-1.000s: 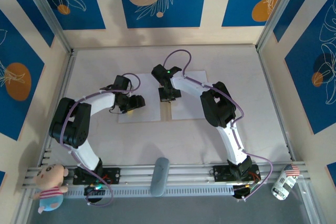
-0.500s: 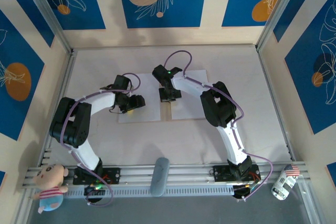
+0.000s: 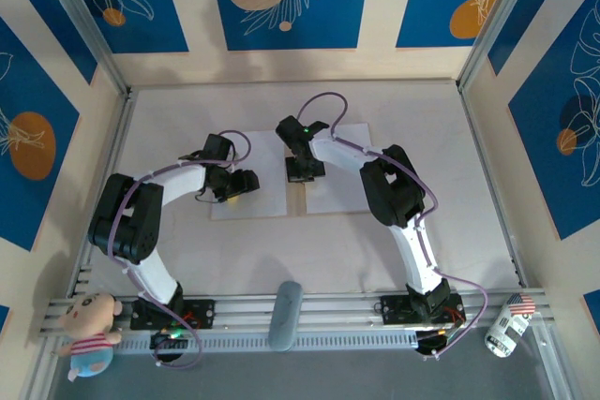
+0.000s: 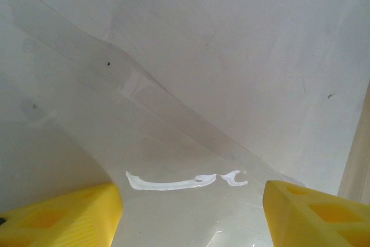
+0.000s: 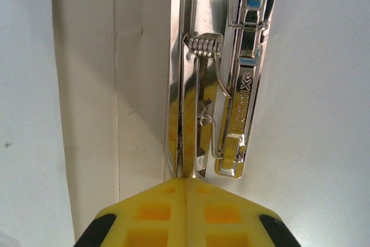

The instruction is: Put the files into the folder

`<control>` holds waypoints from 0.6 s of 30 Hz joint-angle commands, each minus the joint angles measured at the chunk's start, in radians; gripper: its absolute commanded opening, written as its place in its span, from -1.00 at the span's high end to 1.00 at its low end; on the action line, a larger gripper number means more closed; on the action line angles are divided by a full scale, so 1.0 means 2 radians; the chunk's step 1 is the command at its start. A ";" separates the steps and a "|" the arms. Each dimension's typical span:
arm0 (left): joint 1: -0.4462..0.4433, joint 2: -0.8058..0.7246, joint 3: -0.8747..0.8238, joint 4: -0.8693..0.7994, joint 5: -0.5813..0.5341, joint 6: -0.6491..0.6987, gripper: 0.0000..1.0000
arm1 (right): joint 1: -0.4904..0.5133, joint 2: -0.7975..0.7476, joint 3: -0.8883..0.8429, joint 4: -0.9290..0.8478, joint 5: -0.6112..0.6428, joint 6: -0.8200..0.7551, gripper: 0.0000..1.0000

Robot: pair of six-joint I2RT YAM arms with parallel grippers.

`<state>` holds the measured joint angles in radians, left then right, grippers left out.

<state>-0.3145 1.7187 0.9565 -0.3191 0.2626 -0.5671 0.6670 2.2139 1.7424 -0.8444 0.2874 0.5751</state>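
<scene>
The folder (image 3: 296,200) lies open near the middle of the table (image 3: 441,185), with only its tan spine strip showing between the two white files (image 3: 267,152), one on each side. The left hand (image 3: 236,185) hangs over the left one, its yellow fingers (image 4: 63,215) well apart and holding nothing. The right hand (image 3: 303,171) is closed, fingertips together, at the near end of the spine's metal clip (image 5: 240,85).

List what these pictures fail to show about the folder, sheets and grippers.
- Top view: the folder lies mostly under the white sheets, so its panels cannot be judged.
- Top view: the right gripper hides its tips under its own wrist; contact with the metal clip unclear.
- Left wrist view: past the left gripper, the white sheets run off every edge but the right; layer count unclear.
</scene>
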 commanded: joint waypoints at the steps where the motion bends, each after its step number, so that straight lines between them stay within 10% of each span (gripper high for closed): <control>1: 0.002 0.018 -0.012 -0.020 0.004 0.001 -0.36 | -0.006 0.022 -0.029 -0.030 -0.015 0.011 0.87; 18: 0.002 0.020 -0.011 -0.020 -0.001 -0.001 -0.36 | -0.013 -0.010 0.018 -0.063 -0.005 0.001 0.85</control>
<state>-0.3145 1.7191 0.9565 -0.3153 0.2638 -0.5674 0.6586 2.2066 1.7653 -0.8852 0.2710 0.5777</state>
